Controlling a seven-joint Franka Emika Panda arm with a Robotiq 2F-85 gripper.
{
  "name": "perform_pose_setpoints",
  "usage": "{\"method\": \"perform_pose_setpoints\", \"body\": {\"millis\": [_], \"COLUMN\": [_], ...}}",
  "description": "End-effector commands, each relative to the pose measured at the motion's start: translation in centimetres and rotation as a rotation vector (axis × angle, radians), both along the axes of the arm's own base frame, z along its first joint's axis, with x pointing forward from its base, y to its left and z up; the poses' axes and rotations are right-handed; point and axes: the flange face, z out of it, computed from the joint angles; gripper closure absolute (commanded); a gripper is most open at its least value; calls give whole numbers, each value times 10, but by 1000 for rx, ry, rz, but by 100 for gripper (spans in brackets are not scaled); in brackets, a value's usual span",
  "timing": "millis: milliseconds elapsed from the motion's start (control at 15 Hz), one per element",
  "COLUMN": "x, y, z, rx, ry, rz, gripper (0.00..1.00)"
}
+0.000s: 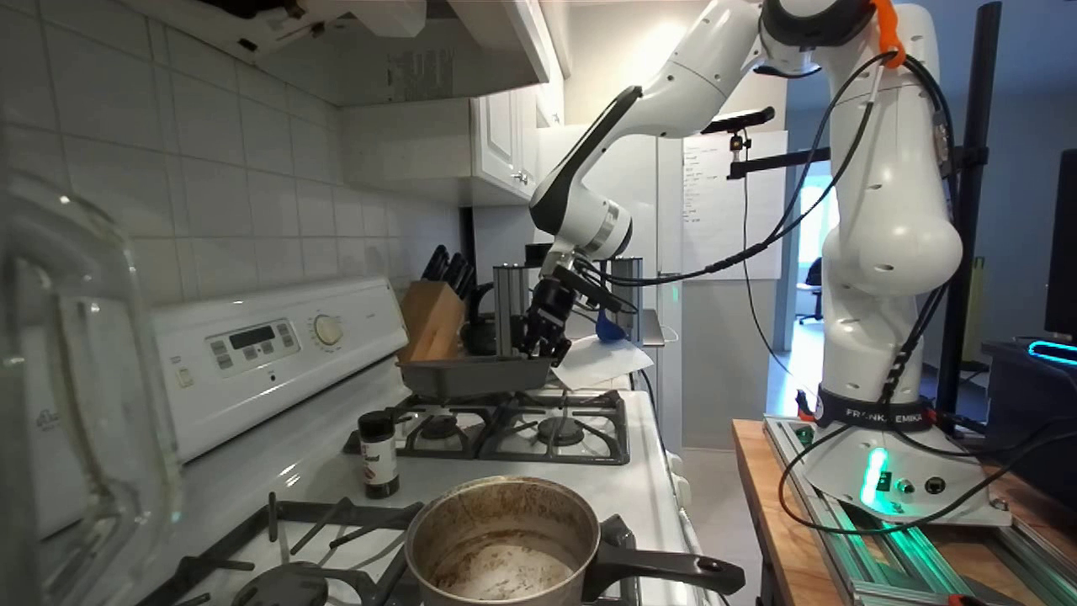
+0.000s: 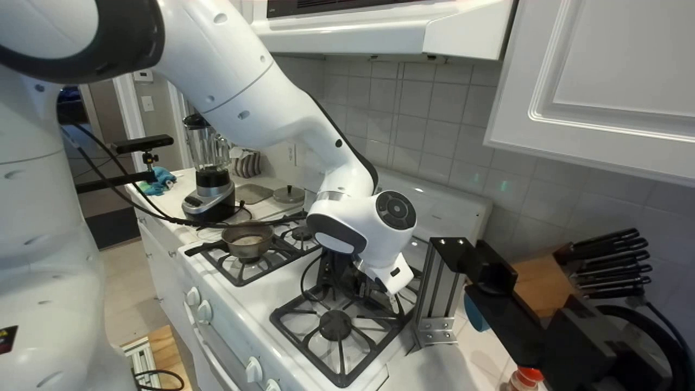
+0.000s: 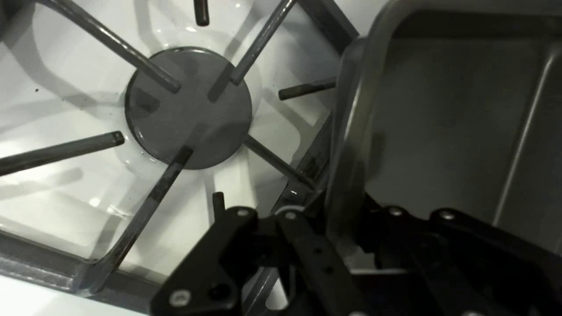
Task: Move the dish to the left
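Dish [image 1: 471, 377] over the rear side of the far grate [image 1: 555, 459] on the stove [image 1: 623, 488], roughly level; can't tell if it touches the grate. Gripper [image 3: 347, 228] at the dish's end toward the stove front: jaws clamped on the side wall, one jaw inside, one outside. Wrist view: dish just beside a round burner [image 3: 189, 109]. Metal pot [image 1: 505, 539] on near grate [image 1: 303, 511], pot handle [image 1: 665, 568] toward stove front. Dark-capped jar [image 1: 379, 454] upright between the grates. Knife block [image 1: 432, 320] beyond the dish. In an exterior view, dish hard to make out behind the arm [image 2: 288, 119].
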Motion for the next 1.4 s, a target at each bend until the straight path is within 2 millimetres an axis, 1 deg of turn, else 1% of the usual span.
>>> {"method": "perform_pose_setpoints", "body": {"millis": [0, 267, 667, 800, 933, 1333], "x": [5, 9, 13, 15, 16, 17], "y": [4, 6, 28, 34, 36, 42], "z": [4, 0, -5, -9, -14, -23], "rx": [19, 10, -37, -71, -79, -94], "ry": [3, 15, 4, -8, -14, -9], "rz": [-134, -218, -303, -359, -421, -504], "gripper": [98, 98, 98, 98, 98, 98]}}
